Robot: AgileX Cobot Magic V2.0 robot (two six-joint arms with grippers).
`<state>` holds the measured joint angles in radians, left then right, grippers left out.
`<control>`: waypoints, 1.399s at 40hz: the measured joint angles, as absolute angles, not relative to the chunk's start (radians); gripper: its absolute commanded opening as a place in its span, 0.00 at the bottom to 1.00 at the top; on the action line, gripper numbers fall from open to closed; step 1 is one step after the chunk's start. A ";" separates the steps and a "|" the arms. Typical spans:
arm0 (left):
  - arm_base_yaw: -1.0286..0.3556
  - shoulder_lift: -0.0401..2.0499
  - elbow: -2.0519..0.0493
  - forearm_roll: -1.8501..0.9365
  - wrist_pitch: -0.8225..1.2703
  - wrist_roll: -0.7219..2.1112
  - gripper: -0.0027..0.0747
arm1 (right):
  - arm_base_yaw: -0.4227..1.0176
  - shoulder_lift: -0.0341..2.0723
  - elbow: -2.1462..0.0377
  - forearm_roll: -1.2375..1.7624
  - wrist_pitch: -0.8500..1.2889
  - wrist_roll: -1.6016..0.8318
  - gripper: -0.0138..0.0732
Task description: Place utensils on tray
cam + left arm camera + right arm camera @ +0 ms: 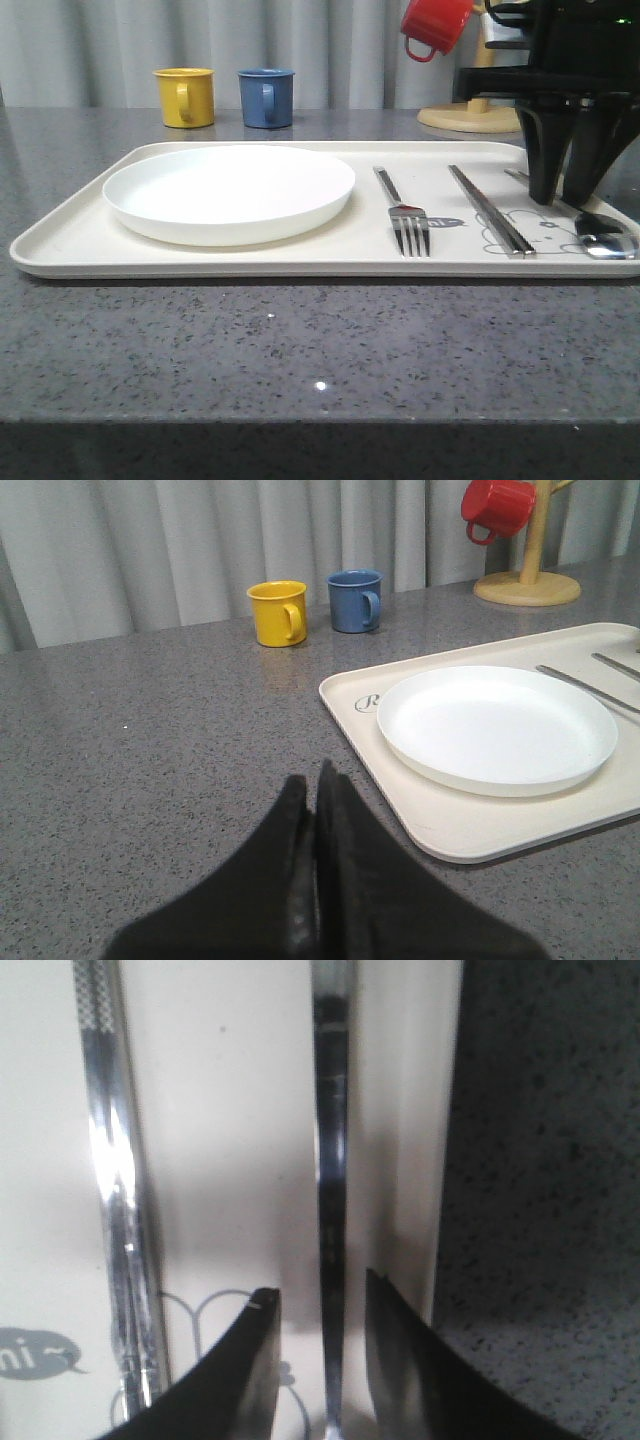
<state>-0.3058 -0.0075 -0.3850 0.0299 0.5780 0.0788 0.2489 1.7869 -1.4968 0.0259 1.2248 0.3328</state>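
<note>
The cream tray (60,245) lies across the grey counter. On it are the white plate (228,190) at the left, then the fork (405,215), the chopsticks (488,208) and the spoon (605,235) at the right end. My right gripper (560,195) stands over the spoon, open. In the right wrist view its fingers straddle the spoon handle (332,1160) without touching it, and the chopsticks (115,1190) lie beside them. My left gripper (312,780) is shut and empty over bare counter, away to the left of the tray and the plate (495,725).
A yellow mug (185,96) and a blue mug (266,97) stand behind the tray. A red mug (435,25) hangs on a wooden mug tree (470,115) at the back right. Open counter runs along the front edge.
</note>
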 measured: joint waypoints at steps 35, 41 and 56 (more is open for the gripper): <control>-0.306 -0.008 -0.385 0.030 0.578 0.079 0.01 | 0.249 1.052 -1.115 0.026 0.999 0.094 0.02; -0.306 -0.008 -0.385 0.030 0.578 0.079 0.01 | 0.249 0.824 -0.867 0.026 0.772 0.086 0.02; -0.306 -0.008 -0.385 0.030 0.578 0.079 0.01 | 0.249 0.306 -0.421 -0.084 0.487 0.083 0.02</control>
